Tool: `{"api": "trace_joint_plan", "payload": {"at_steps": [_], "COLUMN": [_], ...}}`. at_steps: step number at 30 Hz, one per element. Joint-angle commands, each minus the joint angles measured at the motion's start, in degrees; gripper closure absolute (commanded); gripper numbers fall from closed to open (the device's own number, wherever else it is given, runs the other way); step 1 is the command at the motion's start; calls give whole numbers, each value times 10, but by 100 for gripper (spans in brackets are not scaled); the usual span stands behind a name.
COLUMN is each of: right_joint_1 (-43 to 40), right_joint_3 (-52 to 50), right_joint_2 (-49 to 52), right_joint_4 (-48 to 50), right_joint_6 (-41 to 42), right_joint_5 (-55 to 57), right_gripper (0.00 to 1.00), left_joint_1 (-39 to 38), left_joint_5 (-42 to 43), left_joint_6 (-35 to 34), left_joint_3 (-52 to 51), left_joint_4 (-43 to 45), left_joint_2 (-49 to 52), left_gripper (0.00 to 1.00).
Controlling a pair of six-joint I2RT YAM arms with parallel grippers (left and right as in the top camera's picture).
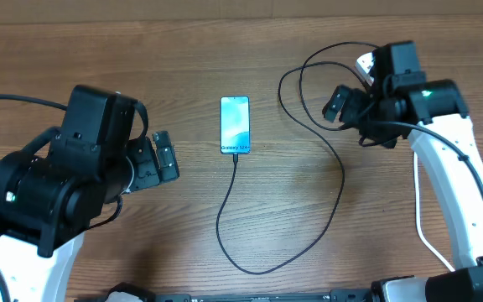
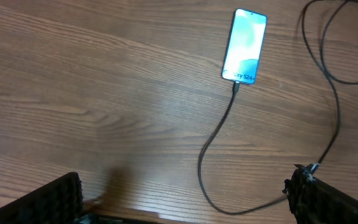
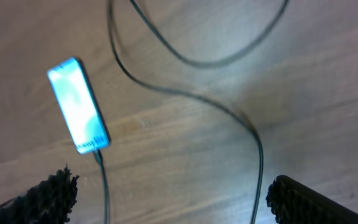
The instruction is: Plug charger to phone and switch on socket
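While plugged into phone (image 1: 235, 124), charger (image 1: 235, 168) slack.

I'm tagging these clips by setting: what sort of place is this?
Likely a robot test bench: a wood-grain table, a left arm and right arm, and a phone with its charger.

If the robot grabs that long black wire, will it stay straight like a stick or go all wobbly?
Probably wobbly: the charger cable lies in loose curves and loops on the table, so it looks floppy. It looks thin, so likely light. Its tip meets the phone, so a tug might drag the phone along.
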Motion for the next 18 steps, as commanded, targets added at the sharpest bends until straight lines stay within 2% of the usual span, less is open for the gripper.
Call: {"api": "trace_joint_plan", "payload": {"at_steps": [1, 2, 4, 9, 14, 18], "right_joint_1": [-36, -58, -115, -176, -220, -222], "right_joint_3": [115, 160, 229, 249, 249, 203], "right_joint_2": [9, 23, 74, 159, 179, 197], "right_joint_4": [-36, -54, -91, -75, 75, 193], "right_joint_6": [-26, -64, -82, -123, -124, -126], "right_joint_5": [33, 34, 33, 34, 72, 110], "right_gripper": [0, 0, 0, 0, 0, 0], "left_joint_1": [3, 3, 3, 3, 3, 3], "left_joint_5": [-14, -14, -14, -9, -10, -10], "left_joint_6": [-14, -14, -14, -14, -14, -14], "left_joint_3": [-3, -3, -3, -3, -3, -3], "left_joint_4": [1, 1, 1, 2, 3, 3], "left_joint_2": [19, 28, 46, 74, 106, 132], "left_gripper": [0, 0, 0, 0, 0, 0]}}
